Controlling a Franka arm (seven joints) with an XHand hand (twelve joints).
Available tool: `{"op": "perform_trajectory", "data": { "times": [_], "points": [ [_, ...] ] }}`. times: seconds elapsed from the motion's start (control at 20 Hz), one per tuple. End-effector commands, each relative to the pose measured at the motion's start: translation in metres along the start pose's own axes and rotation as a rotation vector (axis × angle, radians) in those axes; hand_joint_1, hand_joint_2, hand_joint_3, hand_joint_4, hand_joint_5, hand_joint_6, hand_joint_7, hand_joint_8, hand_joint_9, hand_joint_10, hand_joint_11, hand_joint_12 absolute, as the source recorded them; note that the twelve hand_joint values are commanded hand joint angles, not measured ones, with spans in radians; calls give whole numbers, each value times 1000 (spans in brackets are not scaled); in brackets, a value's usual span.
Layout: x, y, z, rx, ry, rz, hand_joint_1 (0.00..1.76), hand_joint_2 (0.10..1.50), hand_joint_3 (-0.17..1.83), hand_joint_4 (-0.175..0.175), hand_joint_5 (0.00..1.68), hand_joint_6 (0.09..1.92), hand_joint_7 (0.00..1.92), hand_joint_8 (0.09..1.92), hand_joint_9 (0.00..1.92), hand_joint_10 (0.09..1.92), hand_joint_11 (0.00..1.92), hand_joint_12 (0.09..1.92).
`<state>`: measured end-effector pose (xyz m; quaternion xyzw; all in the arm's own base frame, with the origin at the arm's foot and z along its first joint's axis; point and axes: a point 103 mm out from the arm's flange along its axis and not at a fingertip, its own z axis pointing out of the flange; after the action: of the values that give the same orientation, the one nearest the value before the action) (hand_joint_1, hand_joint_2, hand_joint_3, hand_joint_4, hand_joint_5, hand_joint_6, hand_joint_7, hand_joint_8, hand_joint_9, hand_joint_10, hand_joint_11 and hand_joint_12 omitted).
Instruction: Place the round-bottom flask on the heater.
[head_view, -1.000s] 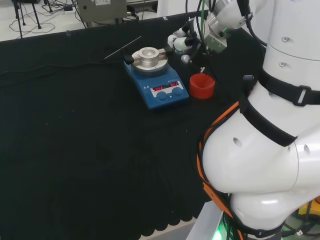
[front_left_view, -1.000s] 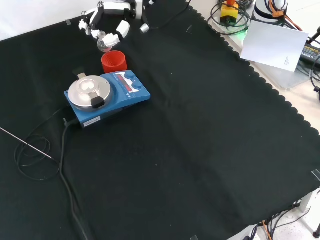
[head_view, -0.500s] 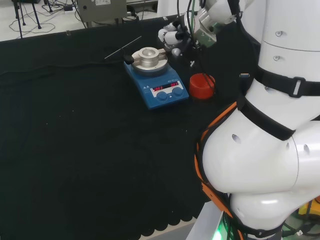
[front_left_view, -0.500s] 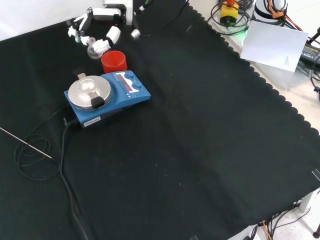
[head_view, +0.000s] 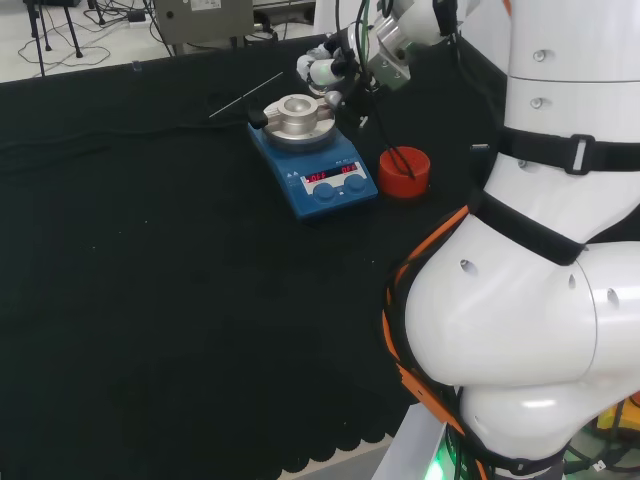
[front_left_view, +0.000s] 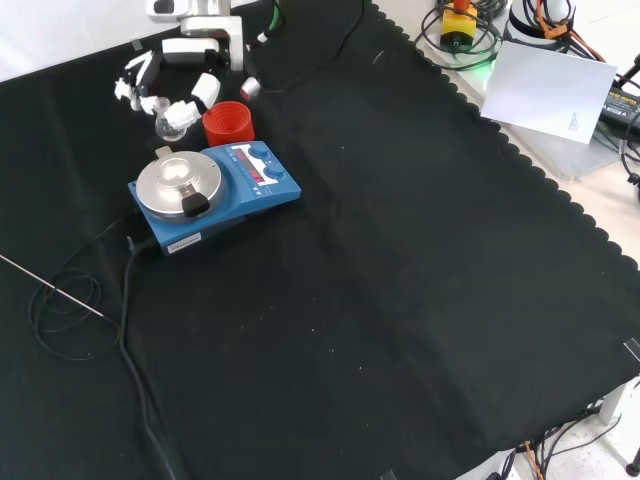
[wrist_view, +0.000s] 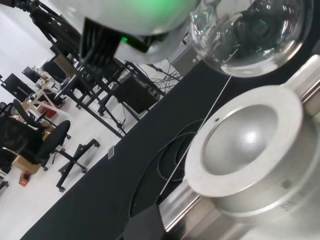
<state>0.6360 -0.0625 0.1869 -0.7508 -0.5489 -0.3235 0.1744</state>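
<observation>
While curled round the clear round-bottom flask, fingers of the hand clamped on it, holding it in the air. Just below the fingers in the wrist view, the flask bulb, apart from the heater's silver bowl beneath. Beside the fingers in the front view, a red ribbed stand on the black cloth, touching the heater's far edge.
</observation>
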Motion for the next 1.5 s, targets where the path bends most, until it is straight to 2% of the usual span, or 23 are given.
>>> {"op": "perform_trajectory", "data": {
  "times": [0.05,0.35,0.5,0.8,1.5],
  "points": [
    [9,8,19,25,28,5,1152,599,894,-57,1152,1001,446,670,697,643,303,1334],
    [9,11,29,36,33,11,1152,599,892,-55,1153,999,449,670,700,642,307,1334],
    [6,9,34,39,54,31,1153,599,892,-55,1153,997,451,670,702,642,310,1334],
    [6,7,40,51,68,29,1153,599,891,-54,1155,994,455,670,703,641,313,1333],
    [-2,1,49,67,54,48,1153,598,888,-52,1159,986,458,668,706,638,321,1332]
  ]
}}
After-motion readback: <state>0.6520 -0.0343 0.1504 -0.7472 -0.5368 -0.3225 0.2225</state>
